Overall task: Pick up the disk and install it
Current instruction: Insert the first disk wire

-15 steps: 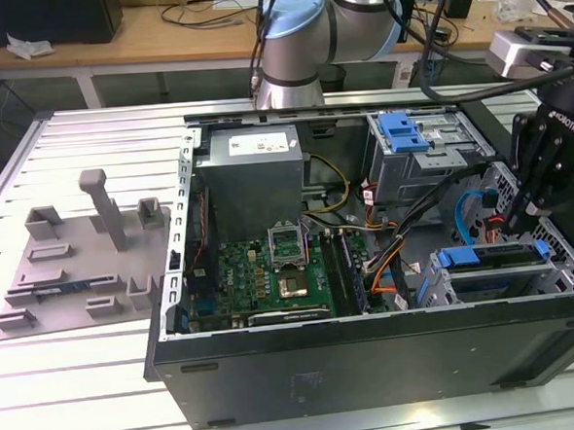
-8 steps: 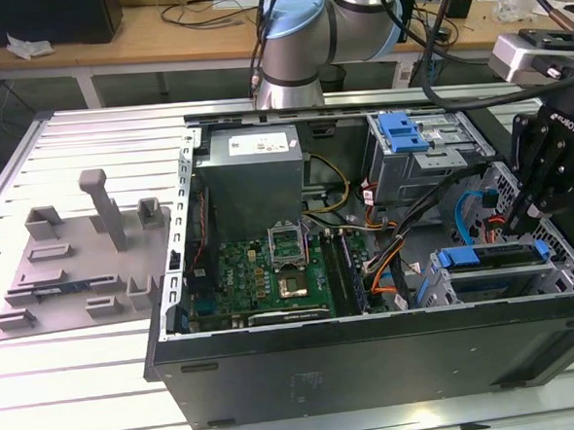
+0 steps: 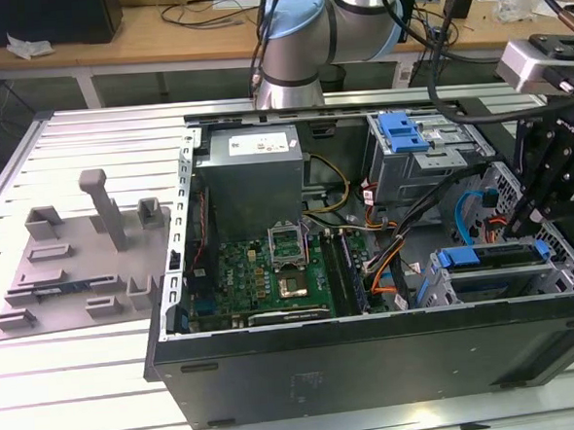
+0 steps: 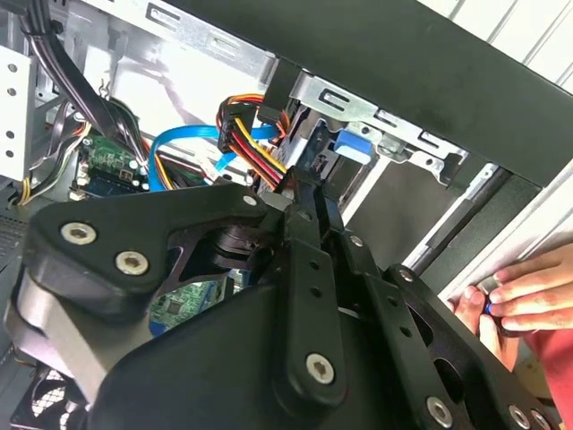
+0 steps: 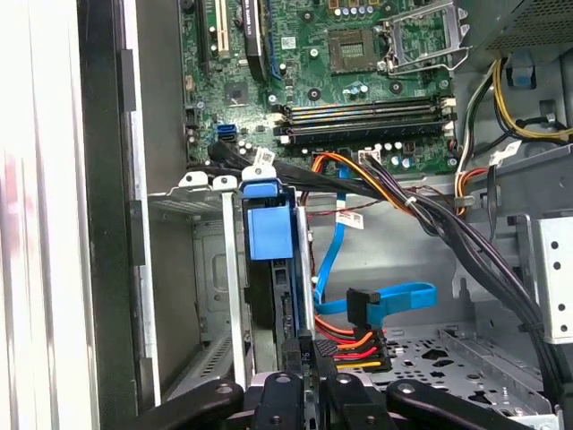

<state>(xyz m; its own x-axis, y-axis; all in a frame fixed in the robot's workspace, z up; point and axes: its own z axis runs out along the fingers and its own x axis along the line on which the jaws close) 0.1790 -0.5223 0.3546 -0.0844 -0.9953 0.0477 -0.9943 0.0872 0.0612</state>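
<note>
The disk (image 5: 285, 305) stands on edge in the lower drive bay of the open computer case, with its blue carrier frame (image 5: 269, 228) at the far end. In the exterior view the disk (image 3: 495, 261) lies in the bay at the case's right. My black gripper (image 5: 306, 363) sits at the disk's near end, with its fingers drawn close together on the disk's thin edge. In the second wrist view the gripper (image 4: 309, 184) reaches toward the blue frame (image 4: 354, 148). In the exterior view the gripper (image 3: 515, 226) comes down over the bay from the right.
Orange, red and yellow power wires (image 5: 354, 340) and a blue data cable (image 5: 394, 296) lie right beside the gripper. A drive cage with a blue latch (image 3: 404, 130) and the power-supply box (image 3: 255, 168) stand behind. A person's hand (image 4: 524, 296) rests outside the case wall.
</note>
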